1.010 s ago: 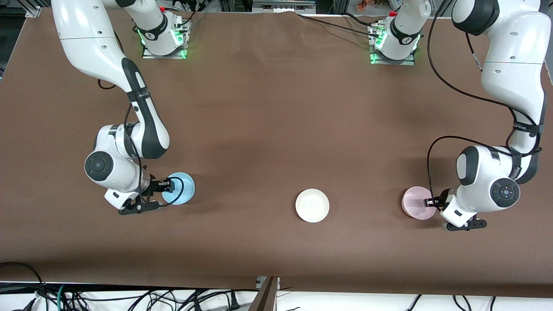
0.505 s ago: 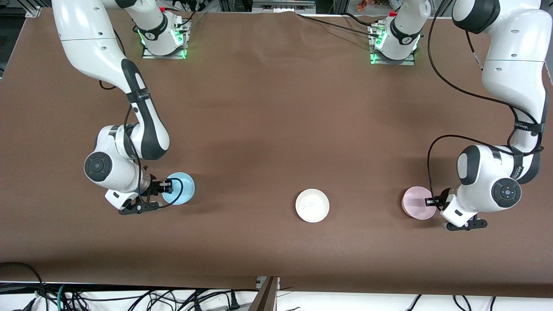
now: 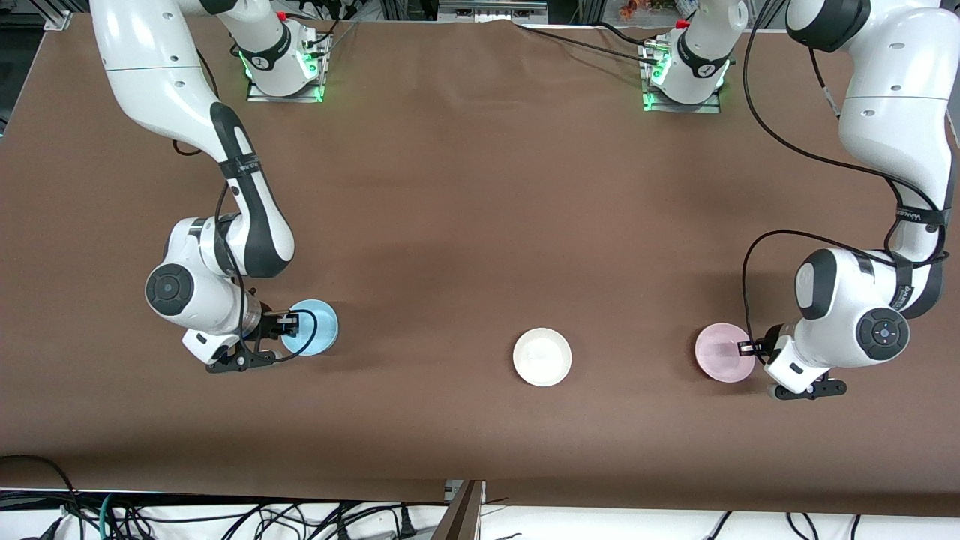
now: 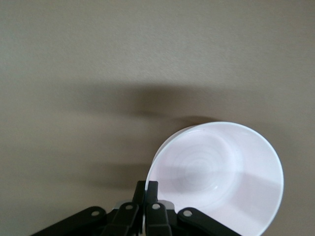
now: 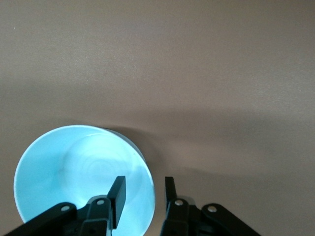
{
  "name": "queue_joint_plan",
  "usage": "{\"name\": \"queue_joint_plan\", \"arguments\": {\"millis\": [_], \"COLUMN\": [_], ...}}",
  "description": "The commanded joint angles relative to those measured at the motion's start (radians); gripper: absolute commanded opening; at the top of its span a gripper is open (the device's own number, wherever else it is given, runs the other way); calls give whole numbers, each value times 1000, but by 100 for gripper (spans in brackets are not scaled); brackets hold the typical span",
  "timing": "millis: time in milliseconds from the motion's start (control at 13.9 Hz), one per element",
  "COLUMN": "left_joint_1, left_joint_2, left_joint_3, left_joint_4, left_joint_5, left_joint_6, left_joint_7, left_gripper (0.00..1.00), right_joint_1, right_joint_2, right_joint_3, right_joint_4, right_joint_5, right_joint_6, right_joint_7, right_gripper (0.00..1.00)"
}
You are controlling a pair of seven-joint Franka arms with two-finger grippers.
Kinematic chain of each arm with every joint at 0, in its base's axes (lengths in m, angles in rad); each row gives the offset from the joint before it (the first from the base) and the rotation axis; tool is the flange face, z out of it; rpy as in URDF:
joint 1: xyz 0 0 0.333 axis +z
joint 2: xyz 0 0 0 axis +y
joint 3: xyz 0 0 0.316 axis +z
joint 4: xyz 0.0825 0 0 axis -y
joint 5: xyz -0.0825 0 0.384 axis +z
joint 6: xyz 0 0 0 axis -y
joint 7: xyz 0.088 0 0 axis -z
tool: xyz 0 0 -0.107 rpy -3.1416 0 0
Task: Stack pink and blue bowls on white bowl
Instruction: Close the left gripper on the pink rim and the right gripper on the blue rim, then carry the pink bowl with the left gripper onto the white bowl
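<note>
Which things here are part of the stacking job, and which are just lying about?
Job:
- pink bowl, rim pinched by left hand
- blue bowl, right hand astride its rim, not closed
- white bowl, alone between them

Lying about:
- cables past the table edge

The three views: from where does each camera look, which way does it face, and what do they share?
Front view: high across the table, facing both arm bases; shows both arms, the white bowl, the right tool and the left tool.
Left wrist view: on the left wrist, looking down at the pink bowl; its tool is shut on the rim.
Right wrist view: on the right wrist, looking down at the blue bowl; its fingers straddle the rim.
Shared: each wrist's bowl also shows in the front view.
</note>
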Motion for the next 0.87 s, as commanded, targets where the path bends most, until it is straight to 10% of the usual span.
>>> {"name": "queue_joint_plan", "arguments": {"millis": [0,433,505,793], "left_joint_1": [0,-19,-55,-174], "left_joint_2": [-50,-62,-61,-28], "left_joint_3": [-88,-293,-298,-280], "left_joint_4": [-4,9,9,16], "left_joint_5": [-3,-40,-41,-41], "left_joint_6": [-81,-107,-104,-17], "left_joint_7": [-134,-549,-622,-813], "left_gripper": [0,0,0,0], "right_joint_1": [-3,-3,-3,-6], "right_joint_2": [13,13,13,13], "right_joint_3": [2,2,2,2], "right_joint_4": [21,21,21,22], "right_joint_5": [16,16,19,62], "right_joint_6": [-2,-2,-2,-5], "right_joint_7": [2,2,2,-8], "right_gripper": [37,17,3,0]}}
